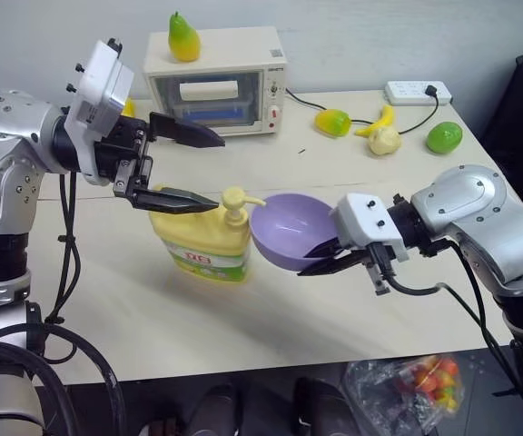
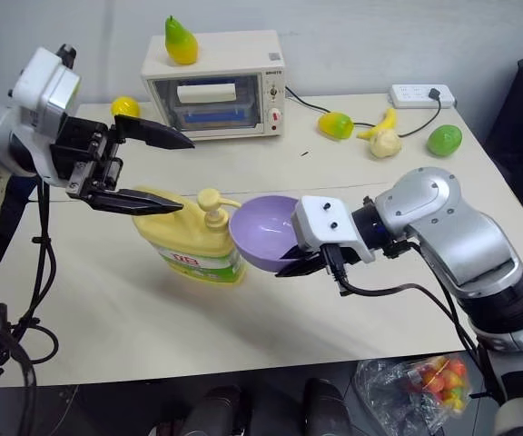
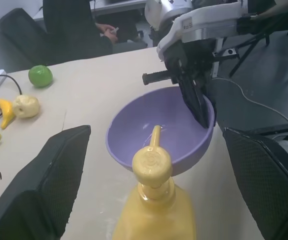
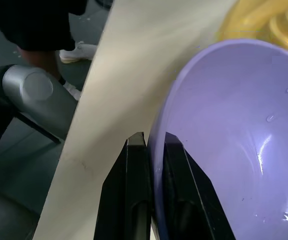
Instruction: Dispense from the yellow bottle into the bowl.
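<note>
The yellow bottle (image 1: 200, 238) stands upright on the table, and its pump nozzle (image 1: 235, 202) points toward the bowl. My right gripper (image 1: 323, 258) is shut on the rim of the purple bowl (image 1: 286, 227) and holds it tilted right beside the bottle, with the spout tip over its rim. The right wrist view shows the fingers (image 4: 134, 180) pinching the bowl's wall (image 4: 234, 130). My left gripper (image 1: 220, 173) is open, hovering above the bottle just short of the pump. In the left wrist view the pump (image 3: 152, 162) sits between its wide-apart fingers (image 3: 39, 185).
A white toaster oven (image 1: 216, 82) with a toy pear (image 1: 183, 38) on top stands at the back. Toy fruits (image 1: 384, 134) and a power strip (image 1: 416, 91) lie at the far right. A bag of fruit (image 1: 411, 386) sits on the floor. A person (image 3: 84, 25) sits beyond the table.
</note>
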You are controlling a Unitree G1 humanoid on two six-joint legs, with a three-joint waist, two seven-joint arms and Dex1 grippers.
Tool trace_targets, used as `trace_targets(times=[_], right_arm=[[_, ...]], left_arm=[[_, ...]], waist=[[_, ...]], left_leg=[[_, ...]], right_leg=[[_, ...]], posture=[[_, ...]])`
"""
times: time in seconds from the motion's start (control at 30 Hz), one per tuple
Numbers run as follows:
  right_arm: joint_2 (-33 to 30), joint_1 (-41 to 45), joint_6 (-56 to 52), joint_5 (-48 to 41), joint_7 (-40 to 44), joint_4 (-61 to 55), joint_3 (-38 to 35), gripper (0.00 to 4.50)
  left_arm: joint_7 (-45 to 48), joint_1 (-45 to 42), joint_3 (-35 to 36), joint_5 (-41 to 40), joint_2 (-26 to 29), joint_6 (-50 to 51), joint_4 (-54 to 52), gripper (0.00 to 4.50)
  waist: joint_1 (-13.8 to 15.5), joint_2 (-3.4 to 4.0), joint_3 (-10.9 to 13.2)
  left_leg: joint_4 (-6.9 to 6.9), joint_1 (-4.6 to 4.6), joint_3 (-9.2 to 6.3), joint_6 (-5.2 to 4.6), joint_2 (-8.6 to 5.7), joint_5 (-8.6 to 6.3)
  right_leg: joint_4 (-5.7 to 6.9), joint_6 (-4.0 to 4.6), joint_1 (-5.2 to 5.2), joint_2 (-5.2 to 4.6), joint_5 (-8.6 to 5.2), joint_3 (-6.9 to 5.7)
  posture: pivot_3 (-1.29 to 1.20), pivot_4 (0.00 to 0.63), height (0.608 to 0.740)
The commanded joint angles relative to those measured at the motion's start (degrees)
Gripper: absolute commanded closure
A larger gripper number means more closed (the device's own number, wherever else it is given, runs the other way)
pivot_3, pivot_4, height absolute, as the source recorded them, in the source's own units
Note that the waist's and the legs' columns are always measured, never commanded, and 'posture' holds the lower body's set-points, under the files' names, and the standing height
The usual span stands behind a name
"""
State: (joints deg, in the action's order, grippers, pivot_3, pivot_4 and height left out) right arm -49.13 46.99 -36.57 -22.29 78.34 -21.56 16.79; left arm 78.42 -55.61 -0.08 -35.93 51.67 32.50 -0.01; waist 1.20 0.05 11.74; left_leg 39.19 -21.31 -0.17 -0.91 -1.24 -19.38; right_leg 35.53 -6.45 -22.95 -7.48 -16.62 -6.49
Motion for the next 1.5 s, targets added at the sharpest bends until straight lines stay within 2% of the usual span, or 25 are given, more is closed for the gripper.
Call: trace_targets(times=[0.03,0.13,0.43,0.77,0.87,1.1,1.27,1.5], right_arm=[[-1.1,1.7,-2.9,1.5,-2.6,-3.3,-0.1,4.47],[-0.9,1.8,-7.1,2.5,-6.0,-5.0,0.3,4.47],[5.0,2.4,-22.1,0.6,-19.3,-10.0,-1.1,4.47],[5.1,1.1,-22.7,0.0,-23.0,-12.8,0.1,4.47],[4.6,1.2,-21.7,0.5,-23.2,-12.5,0.3,4.5],[4.2,2.1,-19.9,1.3,-23.2,-10.3,1.0,4.5],[4.3,2.6,-16.3,1.7,-21.2,-9.0,2.3,4.5],[1.6,0.5,-13.0,0.9,-17.4,-12.6,2.5,4.5]], left_arm=[[-0.8,-1.0,1.9,-0.1,-0.3,-0.2,-1.2,0.0],[-0.6,-1.1,1.6,0.2,-0.6,-0.1,-0.5,0.0],[0.6,-0.9,0.6,0.2,-2.0,0.1,-0.3,0.0],[2.0,-3.6,-1.2,2.4,-5.3,-0.5,3.7,0.0],[3.3,-5.1,0.0,0.8,-6.1,1.2,5.5,0.59],[8.4,-5.5,-1.6,1.8,-5.2,1.5,7.3,2.83],[8.0,-4.9,-2.8,4.8,-4.9,-0.4,7.2,4.39],[8.0,-3.1,-3.3,5.9,-5.3,-1.2,5.2,4.45]], waist=[[0.0,0.0,0.0],[0.0,0.0,0.0],[0.0,0.0,0.0],[0.0,-0.01,0.0],[0.0,-0.01,0.0],[-0.5,-0.01,0.0],[-0.8,-0.01,0.0],[-1.1,-0.02,0.0]], left_leg=[[0.0,0.0,0.0,0.0,0.0,0.0],[0.0,-0.01,0.0,0.0,-0.01,0.0],[0.0,-0.02,0.01,0.0,-0.01,0.0],[0.0,-0.03,0.03,-0.01,-0.04,0.0],[0.0,-0.03,0.03,-0.01,-0.04,0.0],[0.0,-0.03,0.06,-0.01,-0.03,0.0],[0.0,-0.03,0.06,-0.01,-0.04,0.0],[0.0,-0.06,0.06,-0.04,-0.04,-0.02]], right_leg=[[0.0,0.0,0.0,0.0,0.0,0.0],[-0.01,0.0,-0.01,-0.01,0.0,-0.01],[0.02,0.01,-0.04,-0.01,0.0,0.01],[0.03,0.0,-0.05,0.0,0.0,0.02],[0.03,0.0,-0.06,0.0,0.0,0.02],[0.06,0.0,-0.09,0.01,0.0,0.04],[0.07,0.0,-0.1,0.0,0.01,0.07],[0.07,0.0,-0.14,-0.01,0.01,0.07]], posture=[[0.0,0.15,0.74],[0.0,0.15,0.74],[0.0,0.15,0.74],[0.0,0.15,0.74],[0.0,0.15,0.74],[0.0,0.15,0.74],[0.0,0.15,0.74],[0.0,0.15,0.74]])
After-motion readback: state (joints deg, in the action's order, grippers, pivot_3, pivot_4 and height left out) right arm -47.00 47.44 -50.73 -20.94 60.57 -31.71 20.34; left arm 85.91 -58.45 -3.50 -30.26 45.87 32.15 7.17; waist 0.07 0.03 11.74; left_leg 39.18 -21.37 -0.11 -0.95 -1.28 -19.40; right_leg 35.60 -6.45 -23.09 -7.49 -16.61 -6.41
